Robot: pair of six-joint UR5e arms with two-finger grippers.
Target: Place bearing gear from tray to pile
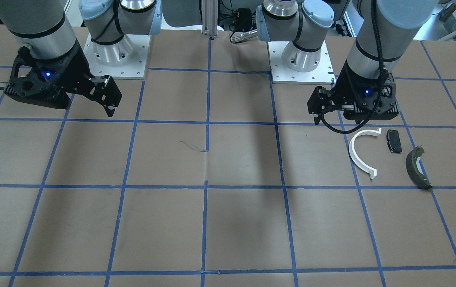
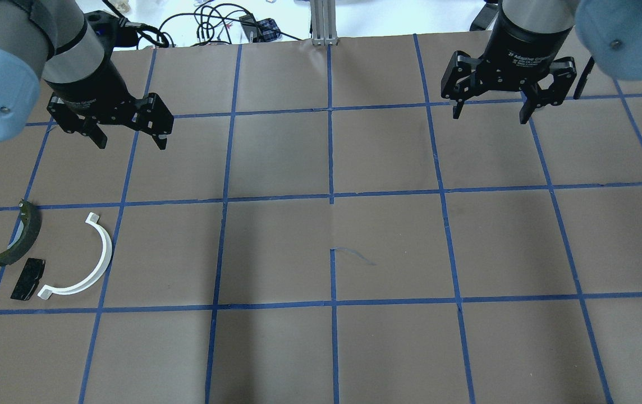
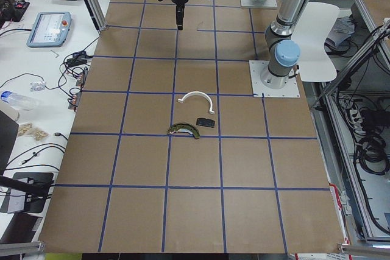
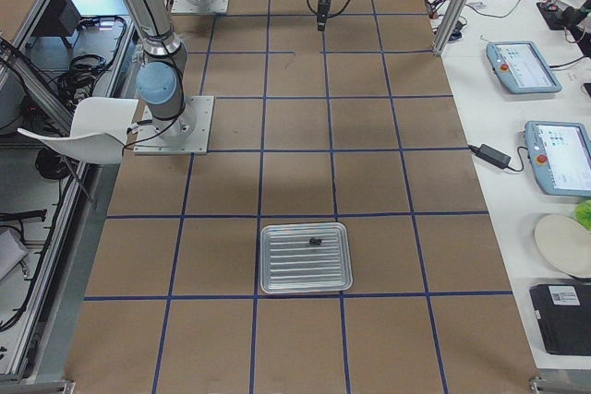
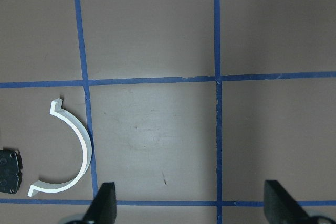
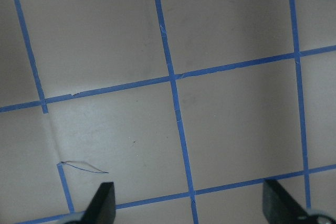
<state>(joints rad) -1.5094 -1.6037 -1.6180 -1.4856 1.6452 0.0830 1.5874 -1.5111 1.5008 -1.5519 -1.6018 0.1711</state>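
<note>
The bearing gear (image 4: 315, 241) is a small dark part lying in the ribbed metal tray (image 4: 277, 274); the gear shows only in the exterior right view. The pile lies on the table's left side: a white half-ring arc (image 2: 82, 264), a flat black pad (image 2: 28, 279) and a dark olive curved shoe (image 2: 18, 235). My left gripper (image 2: 130, 143) is open and empty, hovering beyond the pile; its wrist view shows the arc (image 5: 73, 150) and pad (image 5: 9, 169). My right gripper (image 2: 490, 116) is open and empty, high over the far right of the table.
Brown paper with a blue tape grid (image 2: 331, 196) covers the table. The two arm bases (image 1: 116, 52) (image 1: 301, 56) stand at the robot's edge. A side bench with tablets (image 4: 522, 66) and cables runs along the operators' side.
</note>
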